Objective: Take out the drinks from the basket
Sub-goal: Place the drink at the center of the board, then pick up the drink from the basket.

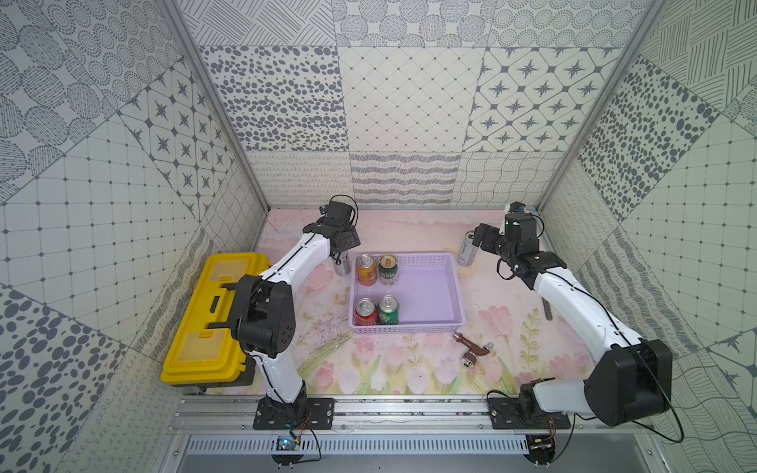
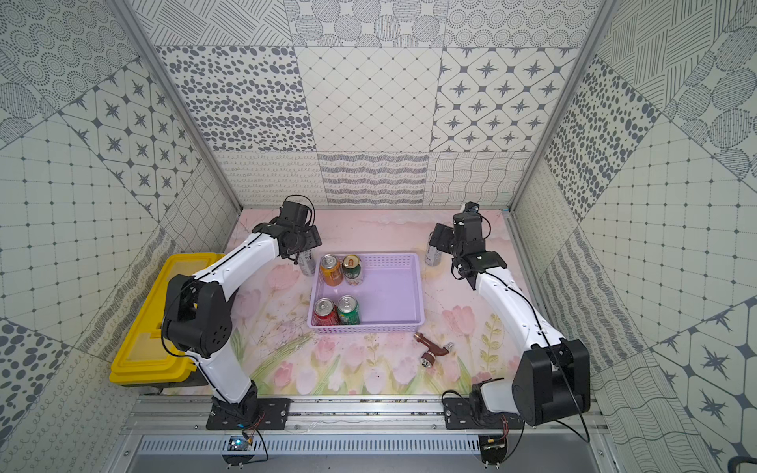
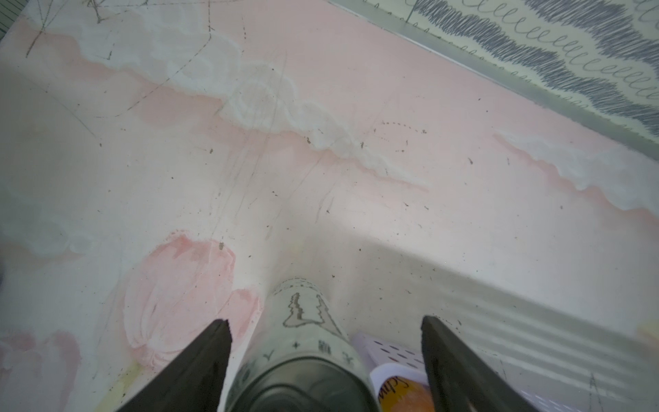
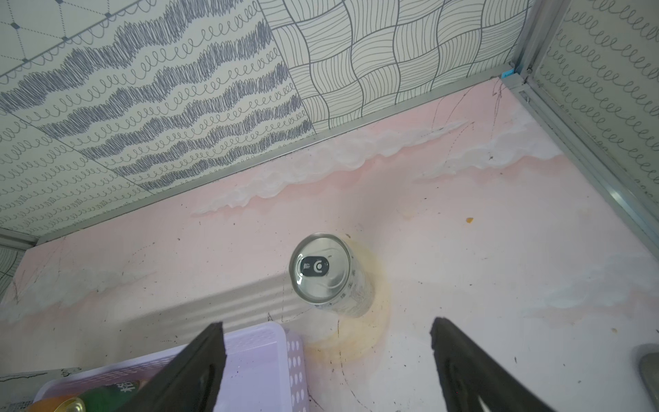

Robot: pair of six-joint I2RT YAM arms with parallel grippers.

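**A:** Your left gripper (image 3: 324, 321) stands wide, fingers (image 3: 203, 364) either side of a slim silver can (image 3: 306, 339), with a clear gap on the basket side.

**B:** That can is upright on the table (image 1: 430, 368), just outside the basket (image 1: 409, 328) at its far left corner. Your left arm (image 1: 295, 262) reaches forward over it, wrist tipped down.

**A:** Your right gripper (image 4: 326, 323) gapes too, gripping nothing. The other silver can (image 4: 321, 271) stands beyond its tips, off the basket's far right corner, your right arm (image 1: 573, 299) stretched toward it.

**B:** Inside the basket: the orange can (image 1: 366, 270), the dark green can (image 1: 388, 270), the red can (image 1: 365, 312), the bright green can (image 1: 388, 310).
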